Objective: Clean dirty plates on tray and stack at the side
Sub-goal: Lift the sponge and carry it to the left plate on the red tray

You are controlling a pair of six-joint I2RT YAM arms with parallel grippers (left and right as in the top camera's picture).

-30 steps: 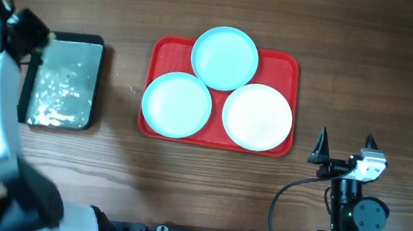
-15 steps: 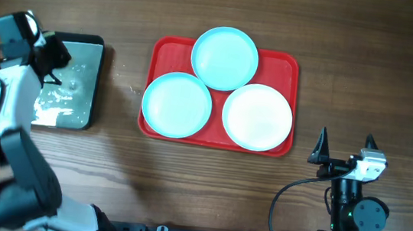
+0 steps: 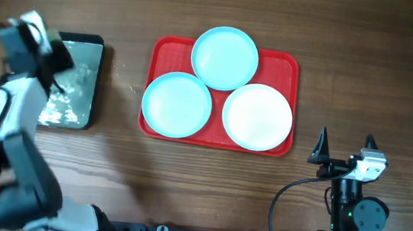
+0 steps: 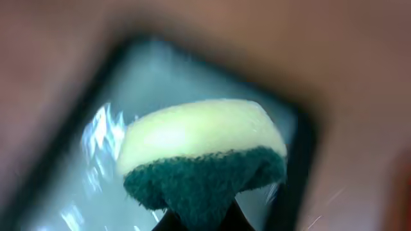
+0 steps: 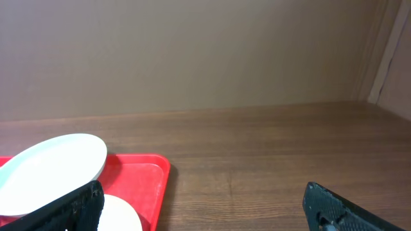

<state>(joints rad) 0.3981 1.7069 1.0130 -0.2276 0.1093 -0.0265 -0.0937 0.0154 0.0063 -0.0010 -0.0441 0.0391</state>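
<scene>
Gripping sponge (image 4: 202, 154) green side up, left gripper (image 3: 49, 57) hovers over water tray (image 3: 95, 88). Right gripper (image 3: 346, 138) wide, empty. Three plates (image 3: 177, 105) on red tray (image 3: 165, 53), well right of left gripper. Likely light, stiff, slick when wet; take by overhanging rim.

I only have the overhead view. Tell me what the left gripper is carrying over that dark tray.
Observer: The left wrist view shows the left gripper pinching a sponge. It is yellow on one face, has a dark green scouring pad on the other, and is gripped by the green side.
Operator: Report what's under it.
Observer: The dark tray, with glinting water. The sponge hovers above it.
Operator: Check the right gripper.
Observer: The right wrist view shows the right gripper with fingers spread apart and nothing between them.
</scene>
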